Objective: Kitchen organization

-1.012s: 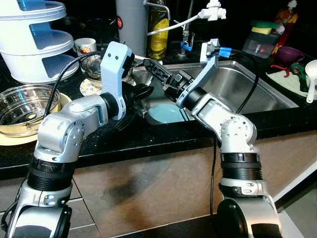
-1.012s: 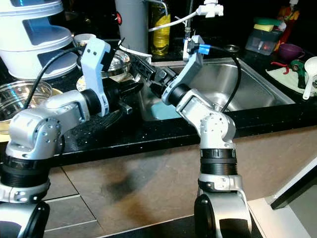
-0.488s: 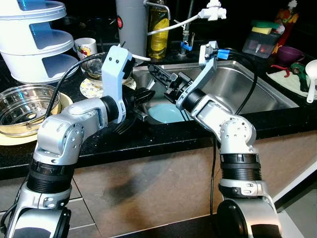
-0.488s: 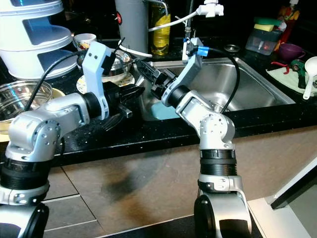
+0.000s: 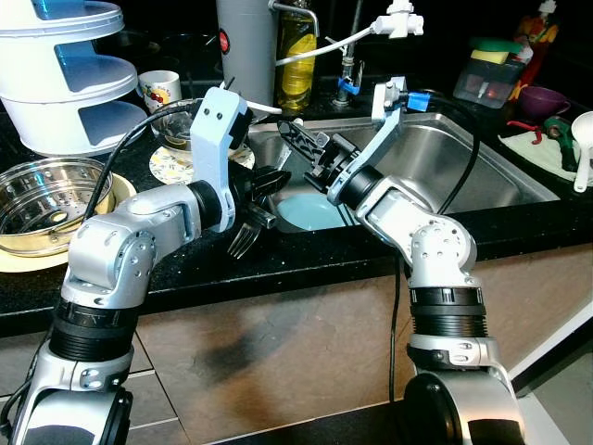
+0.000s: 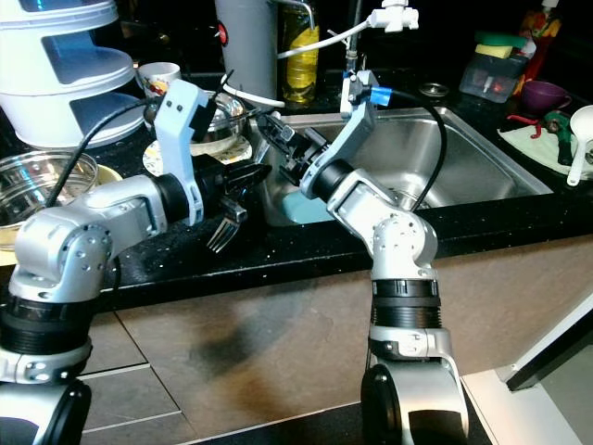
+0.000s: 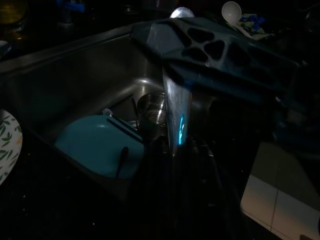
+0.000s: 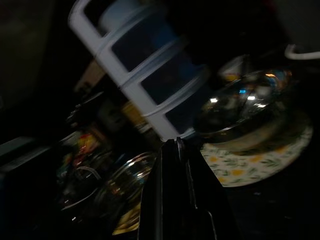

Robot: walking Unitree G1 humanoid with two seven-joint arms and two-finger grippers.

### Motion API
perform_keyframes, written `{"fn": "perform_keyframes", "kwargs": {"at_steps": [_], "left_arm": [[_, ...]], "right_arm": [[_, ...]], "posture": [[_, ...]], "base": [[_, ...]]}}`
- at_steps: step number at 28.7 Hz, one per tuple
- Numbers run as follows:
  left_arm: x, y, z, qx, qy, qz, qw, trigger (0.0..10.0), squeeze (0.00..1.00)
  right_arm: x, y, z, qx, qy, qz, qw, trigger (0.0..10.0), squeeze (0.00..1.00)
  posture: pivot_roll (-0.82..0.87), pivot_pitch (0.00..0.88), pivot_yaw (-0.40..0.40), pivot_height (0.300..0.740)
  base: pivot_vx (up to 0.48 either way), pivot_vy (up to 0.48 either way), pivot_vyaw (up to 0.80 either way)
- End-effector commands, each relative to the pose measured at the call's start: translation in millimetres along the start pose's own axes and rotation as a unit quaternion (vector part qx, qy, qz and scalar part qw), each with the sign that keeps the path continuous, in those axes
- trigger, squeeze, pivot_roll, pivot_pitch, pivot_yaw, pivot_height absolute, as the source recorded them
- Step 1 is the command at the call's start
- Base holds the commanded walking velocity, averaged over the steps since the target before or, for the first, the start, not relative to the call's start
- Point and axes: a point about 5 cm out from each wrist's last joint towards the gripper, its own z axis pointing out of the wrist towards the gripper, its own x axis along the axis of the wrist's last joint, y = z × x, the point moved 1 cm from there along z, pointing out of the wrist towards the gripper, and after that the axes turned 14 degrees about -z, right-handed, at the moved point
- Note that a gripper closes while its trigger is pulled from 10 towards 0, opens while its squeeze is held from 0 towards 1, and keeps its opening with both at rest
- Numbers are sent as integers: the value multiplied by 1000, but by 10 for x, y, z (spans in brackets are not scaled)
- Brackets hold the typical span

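Left eye view: our left gripper (image 5: 264, 190) clamps a metal fork (image 5: 245, 238), tines hanging down; our right gripper (image 5: 298, 139), fingers together, holds nothing over the steel sink (image 5: 482, 171).

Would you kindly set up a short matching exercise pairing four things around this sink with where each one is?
Things:
1. fork
2. teal plate
3. yellow bottle
4. metal strainer bowl

Places:
A. behind the sink, beside the tap
B. held in the left gripper, tines down over the counter edge
C. on the counter at the robot's far left
D. lying in the sink basin

Pairs: 1-B, 2-D, 3-A, 4-C
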Motion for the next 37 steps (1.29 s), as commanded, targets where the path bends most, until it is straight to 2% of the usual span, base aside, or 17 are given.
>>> {"fn": "perform_keyframes", "kwargs": {"at_steps": [1,5,6,7,9,11,12,13,16,17,19,20,23,24,27,28,37], "left_arm": [[39,14,-24,-6,3,-6,1000,10000,1000],[71,-35,-31,15,12,6,1000,10000,1000],[108,-63,-39,23,24,3,999,10000,349],[143,-92,-49,30,35,-4,999,10000,0],[263,-170,-90,50,73,-18,996,10000,0],[271,-177,-93,52,76,-18,996,10000,0],[333,-229,-110,75,107,-13,991,10000,0],[362,-251,-117,85,121,-11,989,10000,0],[422,-290,-129,102,152,-4,983,10000,0],[422,-290,-129,102,152,-4,983,10000,0],[347,-254,-79,87,134,18,987,10000,0],[191,-145,1,50,94,33,994,10000,0],[2,-37,90,18,54,40,998,10000,0],[-60,-29,126,19,43,43,998,10000,0],[-102,-25,152,20,37,45,998,10000,0],[-161,-35,186,28,22,56,998,10000,0],[-279,-53,414,39,17,98,994,10000,0]], "right_arm": [[54,28,-5,-8,13,8,1000,0,0],[82,72,-20,-15,14,2,1000,0,0],[91,100,-32,-20,10,-4,1000,0,0],[97,123,-43,-24,6,-10,1000,0,0],[142,195,-82,-35,1,-27,999,0,0],[148,202,-86,-37,2,-30,999,0,0],[201,283,-121,-51,-5,-83,995,0,0],[224,315,-135,-55,-8,-102,993,0,0],[269,350,-148,-57,-10,-113,992,0,0],[269,350,-148,-57,-10,-113,992,0,0],[286,458,-171,-85,-16,-195,977,0,0],[208,570,-186,-109,-25,-265,958,0,0],[73,674,-204,-125,-27,-306,943,0,0],[7,708,-213,-130,-26,-309,942,2745,0],[-39,733,-218,-133,-26,-312,941,2745,0],[-113,766,-223,-136,-30,-317,938,10000,0],[-373,914,-217,-171,-46,-307,935,10000,0]], "posture": [[39,177,-10,740],[39,173,-9,740],[39,172,-8,740],[38,170,-8,740],[39,167,-7,740],[39,167,-7,740],[41,169,-8,740],[41,169,-8,740],[43,171,-14,740],[43,171,-14,740],[43,171,-14,740],[44,178,-11,740],[47,186,-4,740],[48,188,-2,740],[49,190,0,740],[51,197,8,740],[78,243,23,740]], "base": [[0,0,0],[0,0,0],[0,0,0],[0,0,0],[0,0,0],[0,0,0],[0,0,0],[0,0,0],[0,0,0],[0,0,0],[0,0,0],[0,0,0],[0,0,0],[0,0,0],[0,0,0],[0,0,0],[0,0,0]]}}
